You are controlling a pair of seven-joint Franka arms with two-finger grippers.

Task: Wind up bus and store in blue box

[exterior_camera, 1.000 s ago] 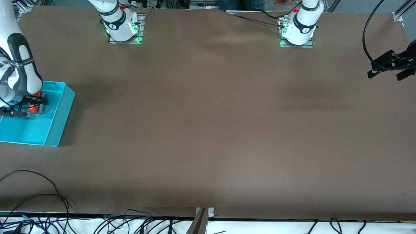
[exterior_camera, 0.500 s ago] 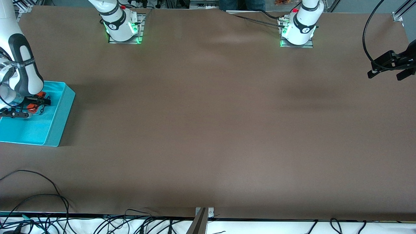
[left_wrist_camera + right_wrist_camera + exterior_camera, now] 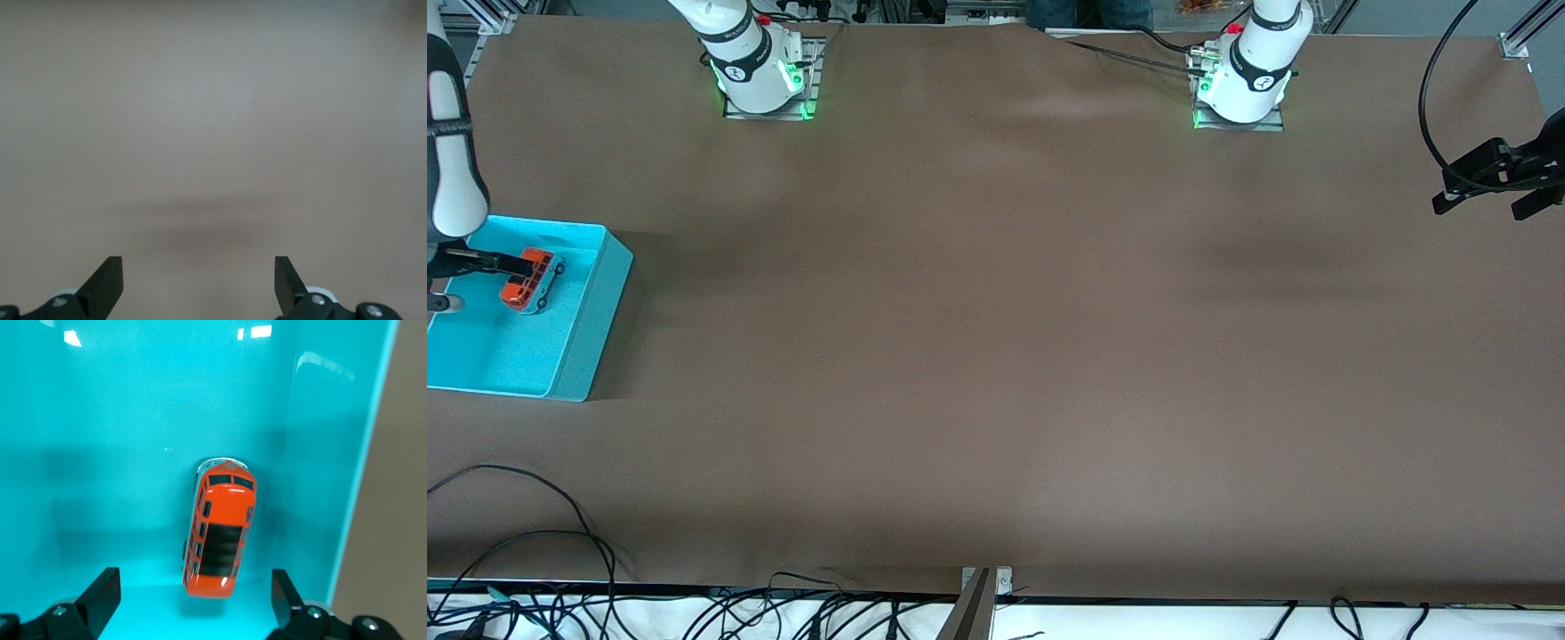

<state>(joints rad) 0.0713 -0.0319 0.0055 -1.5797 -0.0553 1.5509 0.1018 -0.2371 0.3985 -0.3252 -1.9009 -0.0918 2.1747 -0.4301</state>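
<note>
The bus (image 3: 532, 280) (image 3: 219, 537) lay upright on its wheels inside the blue box (image 3: 591, 307) (image 3: 133, 420), released. The right gripper (image 3: 193, 600) hung open above it. The left gripper (image 3: 199, 285) waited open over bare table (image 3: 1005, 338).

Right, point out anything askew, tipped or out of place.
Nothing stands out. The bus sits upright on its wheels in the blue box, only angled to its walls. The right hand hangs open above it; the left hand waits open over bare table.
</note>
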